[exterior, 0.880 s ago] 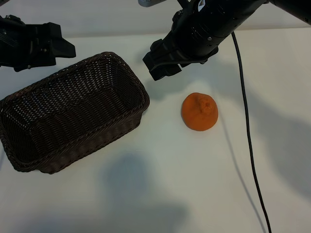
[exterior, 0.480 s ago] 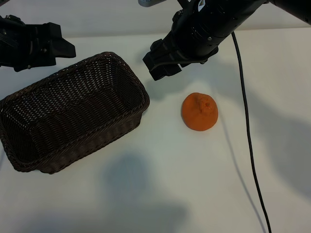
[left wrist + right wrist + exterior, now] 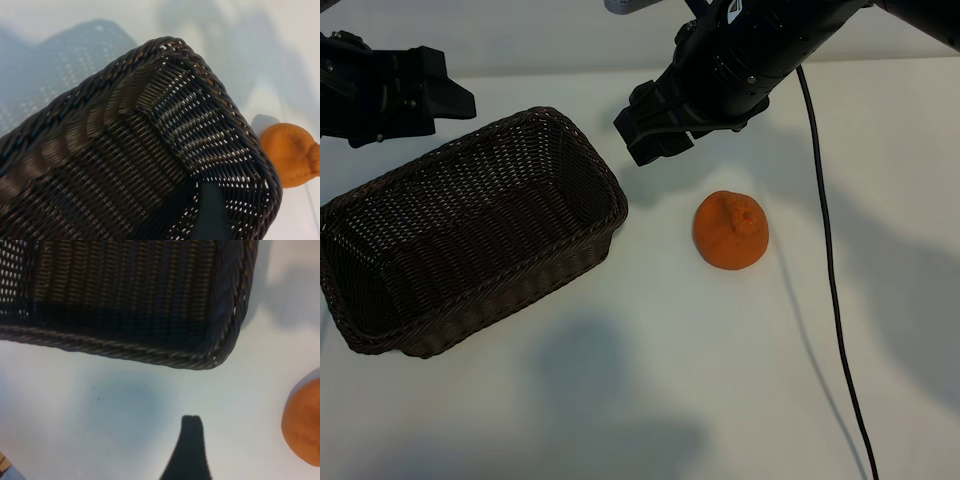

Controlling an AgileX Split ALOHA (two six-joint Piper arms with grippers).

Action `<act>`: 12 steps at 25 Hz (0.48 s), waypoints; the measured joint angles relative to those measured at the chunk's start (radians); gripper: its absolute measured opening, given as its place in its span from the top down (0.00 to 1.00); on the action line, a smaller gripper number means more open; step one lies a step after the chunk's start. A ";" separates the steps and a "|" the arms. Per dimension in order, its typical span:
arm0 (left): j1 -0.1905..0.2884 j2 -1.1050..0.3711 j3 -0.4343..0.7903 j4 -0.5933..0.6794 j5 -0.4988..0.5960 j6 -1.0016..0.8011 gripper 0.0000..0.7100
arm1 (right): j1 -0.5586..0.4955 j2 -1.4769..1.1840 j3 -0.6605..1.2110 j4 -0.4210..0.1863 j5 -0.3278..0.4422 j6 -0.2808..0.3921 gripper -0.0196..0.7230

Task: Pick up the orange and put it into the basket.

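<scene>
Nearest the exterior camera, the table (image 3: pixel 650 400) is bare white, crossed only by shadows and by a black cable (image 3: pixel 830 270) running along its right side. Next in depth, the orange (image 3: pixel 731 231) sits on the table stem end up, free of any contact, well clear of the basket (image 3: pixel 380 335) to its left; a strip of bare surface separates the two. The basket lies at an angle with its open mouth upward and nothing inside, a placement judged to suit a drop from above. Beyond the orange, the right gripper (image 3: pixel 655 135) hangs above the table between the basket's far corner and the fruit, tilted downward. It holds nothing and touches nothing; its jaws stand wide apart, and only one dark fingertip (image 3: pixel 187 447) appears in the right wrist view, with the orange at that picture's edge. This spread, empty posture is judged a readiness for a grasp not yet begun. Farthest back, the left gripper (image 3: pixel 440 95) is parked over the basket's far rim, likewise spread and empty, its wrist camera looking into the weave; it is judged idle.
</scene>
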 joint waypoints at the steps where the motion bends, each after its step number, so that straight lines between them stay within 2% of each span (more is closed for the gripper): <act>1: 0.000 0.000 0.000 0.000 0.000 0.000 0.23 | 0.000 0.000 0.000 0.000 0.000 0.000 0.17; 12: 0.000 0.000 0.000 0.000 -0.013 0.000 0.23 | 0.000 0.000 0.000 0.000 -0.003 0.000 0.17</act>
